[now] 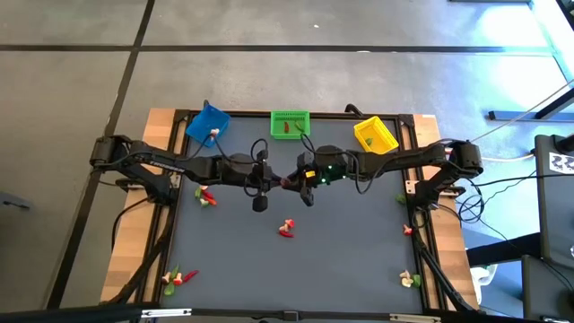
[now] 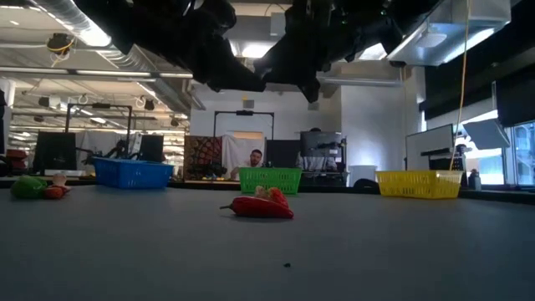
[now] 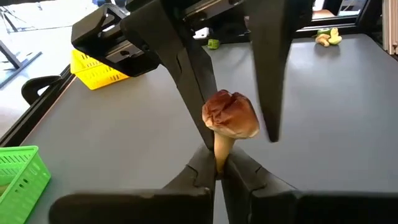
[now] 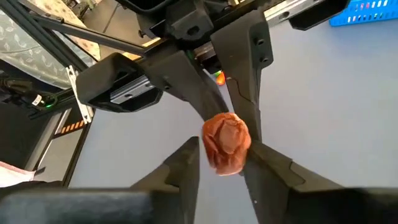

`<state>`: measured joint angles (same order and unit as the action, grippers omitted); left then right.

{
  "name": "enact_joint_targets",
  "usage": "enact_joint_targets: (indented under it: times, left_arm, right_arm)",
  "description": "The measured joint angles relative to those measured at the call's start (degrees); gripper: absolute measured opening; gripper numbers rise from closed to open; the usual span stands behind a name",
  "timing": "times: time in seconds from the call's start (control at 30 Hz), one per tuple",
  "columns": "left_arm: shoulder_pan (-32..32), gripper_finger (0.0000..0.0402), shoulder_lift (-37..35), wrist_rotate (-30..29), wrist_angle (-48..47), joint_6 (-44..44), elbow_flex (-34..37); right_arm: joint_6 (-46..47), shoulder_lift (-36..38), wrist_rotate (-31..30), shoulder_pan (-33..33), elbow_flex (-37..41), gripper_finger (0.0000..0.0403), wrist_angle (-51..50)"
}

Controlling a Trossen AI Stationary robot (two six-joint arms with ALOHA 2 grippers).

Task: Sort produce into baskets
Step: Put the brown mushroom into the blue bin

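A toy mushroom [image 3: 229,117] with a brown cap and a pale stem hangs in the air over the middle of the table. My left gripper [image 3: 217,163] is shut on its stem. My right gripper [image 4: 227,167] faces it from the table's right, open, with one finger on each side of the cap [image 4: 226,142]; whether a finger still touches the cap I cannot tell. The blue basket [image 1: 207,125], green basket [image 1: 290,124] and yellow basket [image 1: 376,134] stand along the far edge. More produce lies on the table, such as a red piece [image 1: 286,229] near the middle. My left gripper pinches the mushroom's pale stem [image 3: 221,147] at its lower end between its two fingers. The fingers come nearly level from the table's left, slanting a little downward. The mushroom is lifted clear of the table, and its cap points away from the fingers toward my right gripper.
Loose produce lies at the left [image 1: 205,196], the near left corner [image 1: 178,278], the near right corner [image 1: 410,279] and the right edge [image 1: 408,230]. The red piece [image 2: 259,206] lies below the two grippers. A person shows in the room behind the green basket [image 2: 269,179].
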<state>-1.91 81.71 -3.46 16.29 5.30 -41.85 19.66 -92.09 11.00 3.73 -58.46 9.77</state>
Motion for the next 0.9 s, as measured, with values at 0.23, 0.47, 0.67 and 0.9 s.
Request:
enact_joint_targets:
  times: [0.23, 0.47, 0.67, 0.9]
  left_arm:
    - [0.04, 0.0015, 0.01, -1.15, -0.35, -0.33, -0.13]
    - [-0.04, 0.0009, -0.81, -3.49, -4.17, -1.68, -0.05]
    - [-0.94, 0.0017, -0.90, -4.44, -9.54, -4.24, -0.04]
    - [-3.23, 0.0013, -0.92, -6.70, -15.94, -7.19, -0.04]
  right_arm:
    - [-1.87, 1.52, 3.27, 0.04, -0.11, 0.0175, -2.84]
    - [-1.79, 5.16, 3.72, -0.96, 0.02, 0.0175, -23.64]
    - [-0.23, 3.93, -5.58, -4.90, -0.03, 0.0175, -40.32]
    - [3.78, -0.83, -15.72, -8.85, 0.37, 0.0175, -49.37]
